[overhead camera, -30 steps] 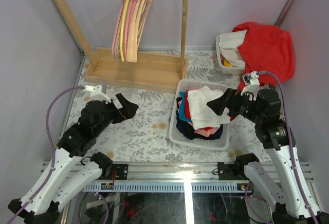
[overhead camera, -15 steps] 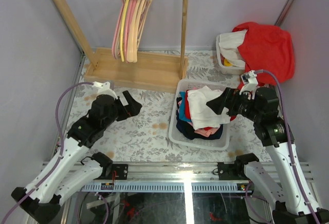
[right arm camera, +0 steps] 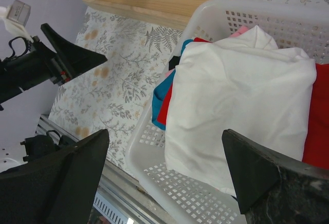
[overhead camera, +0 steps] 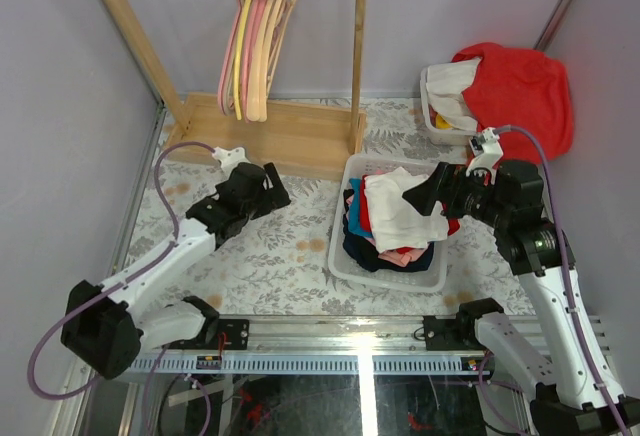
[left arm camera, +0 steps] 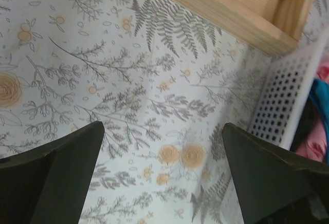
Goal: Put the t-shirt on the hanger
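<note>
The white t-shirt (overhead camera: pixel 392 214) lies folded on top of a pile of clothes in a white basket (overhead camera: pixel 345 256). The basket stands on the counter (overhead camera: pixel 270 256), which has a cover with gray leaves and small orange flowers on it. Under the t-shirt there are red, blue, pink and dark blue clothes (overhead camera: pixel 362 246).

The right fingers (overhead camera: pixel 418 188) hang over the basket, well above the t-shirt. They are spread wide open and hold nothing. In the right wrist view the t-shirt shows between the two dark fingers, lower down, and they are not pinching it.

The left fingers (overhead camera: pixel 278 194) are over the counter, to the left of the basket. They are close to the flat wooden foot of the rack (overhead camera: pixel 260 141). They are wide open too, and nothing is in them. In the left wrist view only the flowery cover, a corner of the wooden foot and the side of the basket with its little holes show between them.

The pale peach hanger (overhead camera: pixel 264 76) hangs from the top bar of the wooden rack at the back of the counter. It hangs in a bunch with pink hangers (overhead camera: pixel 229 56) and a yellow hanger (overhead camera: pixel 239 66). It is well apart from the t-shirt.

At the back right a small white tub (overhead camera: pixel 432 121) holds a big red cloth (overhead camera: pixel 520 86) that spills over its edge.
</note>
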### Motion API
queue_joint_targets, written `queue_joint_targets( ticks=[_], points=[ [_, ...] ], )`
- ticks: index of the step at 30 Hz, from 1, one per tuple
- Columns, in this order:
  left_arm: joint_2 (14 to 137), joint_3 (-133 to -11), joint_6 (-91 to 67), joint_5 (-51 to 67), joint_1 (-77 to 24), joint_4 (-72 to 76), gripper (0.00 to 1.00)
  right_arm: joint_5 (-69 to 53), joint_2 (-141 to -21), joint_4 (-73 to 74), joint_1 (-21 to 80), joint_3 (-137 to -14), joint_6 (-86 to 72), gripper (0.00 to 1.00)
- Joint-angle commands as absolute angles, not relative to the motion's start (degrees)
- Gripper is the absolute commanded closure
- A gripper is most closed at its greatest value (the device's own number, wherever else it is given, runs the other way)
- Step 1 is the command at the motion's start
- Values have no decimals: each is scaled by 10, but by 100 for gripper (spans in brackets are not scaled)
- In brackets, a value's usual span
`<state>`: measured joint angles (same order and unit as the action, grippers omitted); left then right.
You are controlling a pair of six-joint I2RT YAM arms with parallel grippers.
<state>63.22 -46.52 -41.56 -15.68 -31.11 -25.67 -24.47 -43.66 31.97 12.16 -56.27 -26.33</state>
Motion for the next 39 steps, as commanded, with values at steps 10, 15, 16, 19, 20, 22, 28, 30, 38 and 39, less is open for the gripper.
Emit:
queue_joint_targets(
  ticks=[10,15,16,19,20,22,28,30,38,39],
  points=[
    [829,-563,-447,-252,-269,-114,0,-267,-503,340,125,-601,-238,3],
    [798,-542,-450,-253,-269,-117,0,-254,-542,338,126,-632,-234,7],
    [787,-530,-456,-247,-269,-118,0,-250,-555,341,127,-638,-232,8],
    [741,-483,-467,-228,-272,-117,1,-203,-589,365,147,-656,-221,13],
    [724,-471,-468,-227,-275,-122,1,-186,-595,367,156,-655,-218,13],
    [694,-453,-463,-219,-279,-132,2,-136,-602,373,179,-651,-216,14],
    [615,-439,-457,-230,-325,-203,2,-4,-635,397,246,-641,-211,16],
    [594,-441,-458,-243,-351,-229,2,43,-643,404,263,-637,-211,16],
    [560,-474,-497,-314,-494,-318,2,41,-670,404,273,-619,-208,25],
    [561,-480,-503,-324,-512,-325,3,33,-674,402,273,-619,-208,29]
  ],
)
